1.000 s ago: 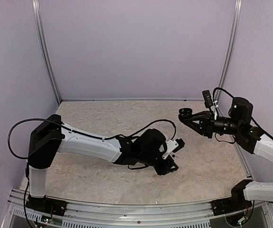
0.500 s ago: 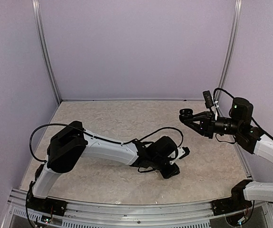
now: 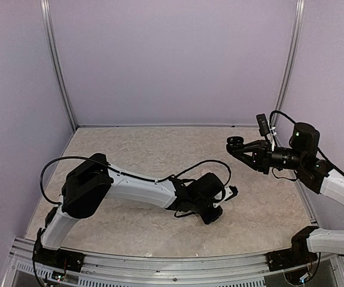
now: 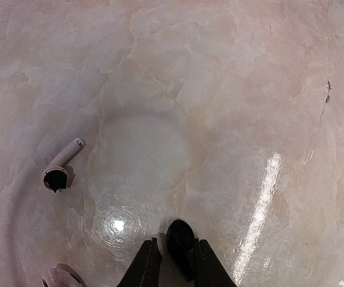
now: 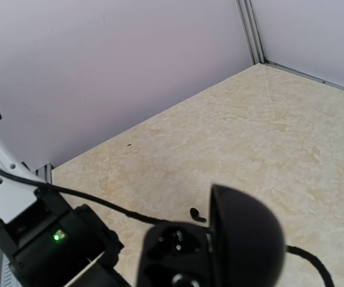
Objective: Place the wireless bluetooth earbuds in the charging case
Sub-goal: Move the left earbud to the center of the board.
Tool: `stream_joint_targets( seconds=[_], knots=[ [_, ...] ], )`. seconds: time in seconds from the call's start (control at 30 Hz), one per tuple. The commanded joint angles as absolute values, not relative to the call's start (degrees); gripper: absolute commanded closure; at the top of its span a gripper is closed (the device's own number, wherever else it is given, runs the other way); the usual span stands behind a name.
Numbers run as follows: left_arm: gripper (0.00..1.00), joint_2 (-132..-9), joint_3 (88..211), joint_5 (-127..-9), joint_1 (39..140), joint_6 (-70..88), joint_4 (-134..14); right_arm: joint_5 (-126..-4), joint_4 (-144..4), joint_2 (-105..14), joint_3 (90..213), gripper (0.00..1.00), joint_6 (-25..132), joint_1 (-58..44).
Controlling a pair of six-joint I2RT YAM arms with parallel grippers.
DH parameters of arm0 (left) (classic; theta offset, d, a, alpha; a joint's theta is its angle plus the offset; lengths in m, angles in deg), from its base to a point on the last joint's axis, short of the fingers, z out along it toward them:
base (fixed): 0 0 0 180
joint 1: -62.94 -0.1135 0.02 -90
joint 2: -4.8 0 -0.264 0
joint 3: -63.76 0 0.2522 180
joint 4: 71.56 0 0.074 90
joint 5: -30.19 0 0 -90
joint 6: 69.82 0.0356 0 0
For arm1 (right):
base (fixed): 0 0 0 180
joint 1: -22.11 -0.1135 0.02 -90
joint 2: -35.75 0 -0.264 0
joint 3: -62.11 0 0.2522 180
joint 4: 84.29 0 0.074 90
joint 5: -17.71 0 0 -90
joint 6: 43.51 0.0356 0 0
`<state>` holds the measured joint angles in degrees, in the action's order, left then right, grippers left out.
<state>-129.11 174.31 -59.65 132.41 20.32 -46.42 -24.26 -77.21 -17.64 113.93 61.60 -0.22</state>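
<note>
Stretched low across the table, the left pincer closes around a black earbud near a pale earbud, while the right pincer, raised and level, clamps the open charging case.

The left gripper hangs low over the table, right of its middle, while the right gripper holds a black case raised near the far right corner.
</note>
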Motion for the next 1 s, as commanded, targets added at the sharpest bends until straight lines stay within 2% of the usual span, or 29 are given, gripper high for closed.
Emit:
stream_joint_targets(
  seconds=[0.0, 0.23, 0.4, 0.97],
  knots=[
    [0.81, -128.9, 172.4, -56.4, 132.4, 22.4, -41.5, -23.3, -76.7, -16.7, 113.9, 1.00, 61.6, 0.5],
    [0.94, -127.2, 170.7, -55.9, 132.3, 23.7, -40.1, -23.3, -76.3, -17.1, 114.1, 1.00, 61.1, 0.5],
    [0.99, -126.0, 169.1, -56.2, 132.0, 23.7, -38.3, -23.3, -76.2, -17.4, 114.4, 1.00, 61.0, 0.6],
    [1.00, -106.5, 143.2, -55.6, 125.5, 21.5, -30.6, -21.9, -78.1, -18.2, 113.8, 1.00, 61.6, 0.6]
  ],
)
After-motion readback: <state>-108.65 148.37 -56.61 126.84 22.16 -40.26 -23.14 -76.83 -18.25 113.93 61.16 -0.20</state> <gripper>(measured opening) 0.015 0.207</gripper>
